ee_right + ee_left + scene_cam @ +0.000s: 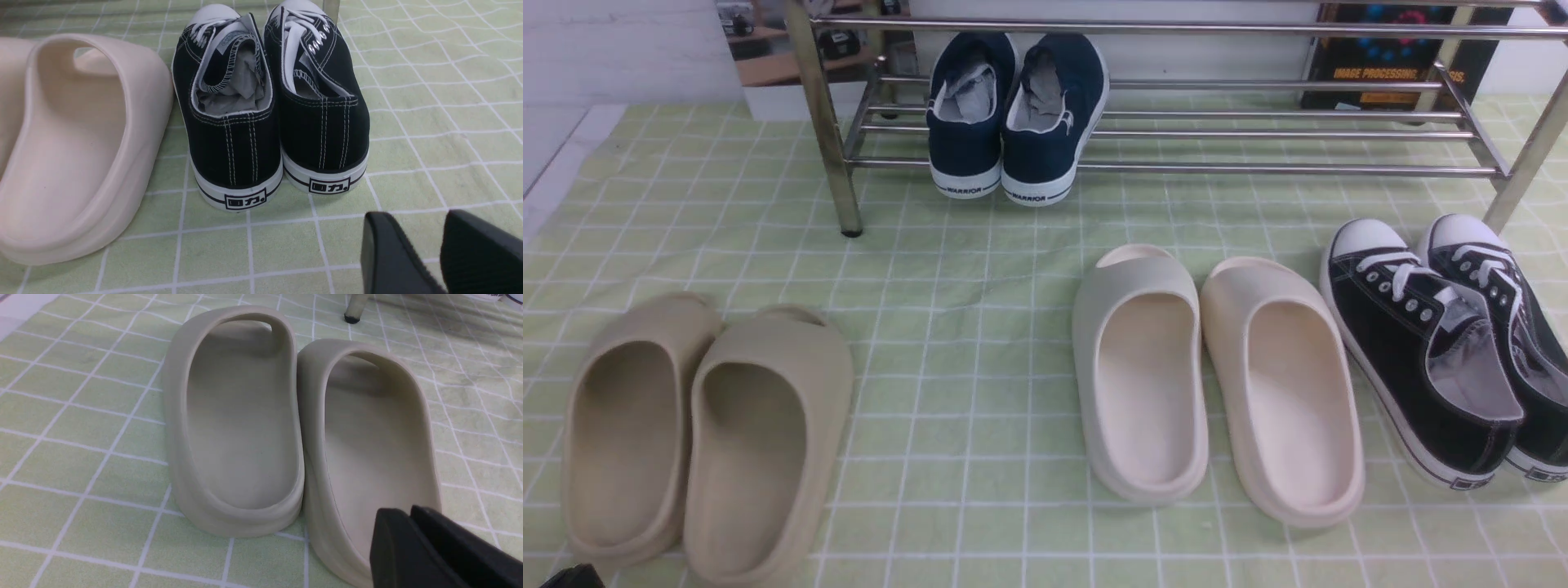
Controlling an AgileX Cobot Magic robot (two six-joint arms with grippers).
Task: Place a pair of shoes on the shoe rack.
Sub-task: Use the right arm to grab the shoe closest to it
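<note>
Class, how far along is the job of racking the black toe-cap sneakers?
Done: nothing; the black sneakers stand on the cloth before the shoe rack, which holds only navy sneakers. In hand: the right tool hangs open behind their heels, empty. Remaining: grasp, lift, place on the rack.

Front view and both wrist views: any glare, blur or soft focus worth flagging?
Front view: even, soft light with faint shadows; bright reflections along the rack tubes. Left wrist view: beige slides fairly sharp, with the left gripper a dark, soft shape at the frame edge. Right wrist view: sneakers crisp and evenly lit, with the right gripper close to the lens and slightly soft.
</note>
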